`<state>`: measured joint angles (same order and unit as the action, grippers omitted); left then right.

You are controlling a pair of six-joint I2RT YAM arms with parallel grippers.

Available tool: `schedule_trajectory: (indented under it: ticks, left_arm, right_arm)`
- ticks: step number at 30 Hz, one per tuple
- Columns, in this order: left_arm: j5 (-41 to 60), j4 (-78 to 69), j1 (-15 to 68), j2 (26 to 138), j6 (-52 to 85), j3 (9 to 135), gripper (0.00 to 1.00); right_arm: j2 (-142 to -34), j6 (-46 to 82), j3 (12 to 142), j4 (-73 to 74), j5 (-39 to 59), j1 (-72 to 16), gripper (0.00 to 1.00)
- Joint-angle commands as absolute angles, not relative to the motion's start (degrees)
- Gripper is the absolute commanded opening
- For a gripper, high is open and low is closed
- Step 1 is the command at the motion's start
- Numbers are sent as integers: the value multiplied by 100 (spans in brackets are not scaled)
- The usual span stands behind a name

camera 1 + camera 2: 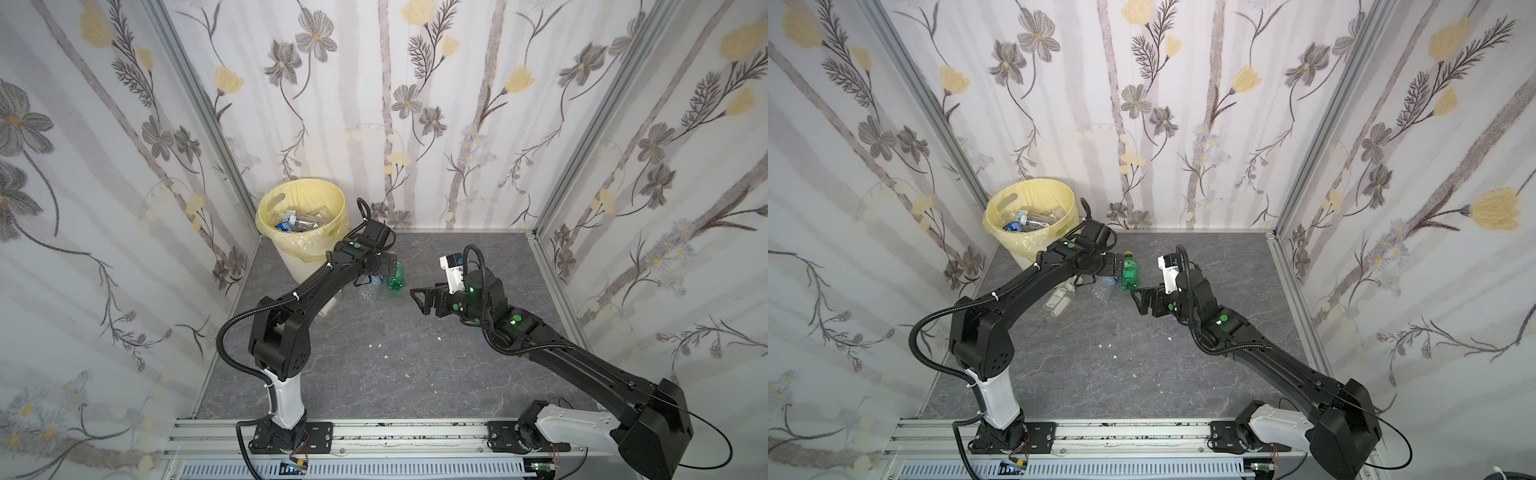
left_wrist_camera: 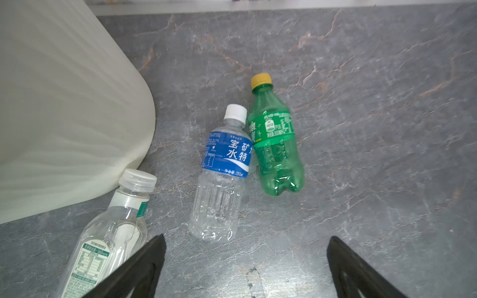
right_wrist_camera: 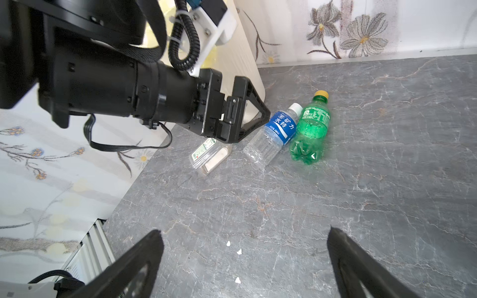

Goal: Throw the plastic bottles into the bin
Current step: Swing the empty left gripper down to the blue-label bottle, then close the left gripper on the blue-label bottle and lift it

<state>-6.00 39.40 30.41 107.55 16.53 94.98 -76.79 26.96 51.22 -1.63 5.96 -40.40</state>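
In the far left corner of the grey marbled surface (image 1: 415,374) stands the round cream-white ribbed plastic bin (image 1: 296,270), lined with a pale yellow translucent bag that folds over its rim; inside it lie several clear plastic bottles (image 1: 299,222), one with a blue label showing.

Three more bottles lie on their sides near the far edge, just beside the bin. The green plastic bottle with a yellow cap (image 2: 276,147) and the clear plastic bottle with a blue label and white cap (image 2: 222,178) rest side by side, touching along their upper halves, both caps turned toward the far edge. The clear squarish plastic bottle with a green-and-white label (image 2: 108,245) lies nearer the left edge, its cap right at the foot of the bin's wall.

The left fingers (image 2: 147,260) are spread wide and hold nothing; in both top views they hang over the blue-labelled bottle, close to the green one, and in the right wrist view they appear raised off the surface, touching neither.

The right fingers (image 3: 139,258) are also spread wide and empty; they hover near the middle of the surface, on the right of the green bottle and pointed toward the three bottles, apart from all of them.

A few small white scraps (image 3: 228,243) dot the surface toward its near edge.
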Motion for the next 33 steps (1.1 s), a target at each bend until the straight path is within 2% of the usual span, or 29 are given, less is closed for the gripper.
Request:
schedule_trajectory:
  ticks: [1, 11, 17, 33]
  left_arm:
    - [-733, 3698, 3042, 10949, 1514, 9380, 100]
    - [-806, 3470, 2955, 11663, 1389, 9360, 100]
    - [-808, 3386, 2826, 11882, 1365, 9284, 96]
    - [-721, 3270, 2751, 12066, 1362, 9079, 67]
  right_arm:
    - [-7661, 2742, 4982, 89, 527, -4034, 100]
    - [-7695, 2786, 4738, 263, 589, -4026, 100]
    - [-7651, 2795, 4620, 330, 593, -3978, 100]
    - [-7771, 2799, 4570, 475, 744, -3873, 100]
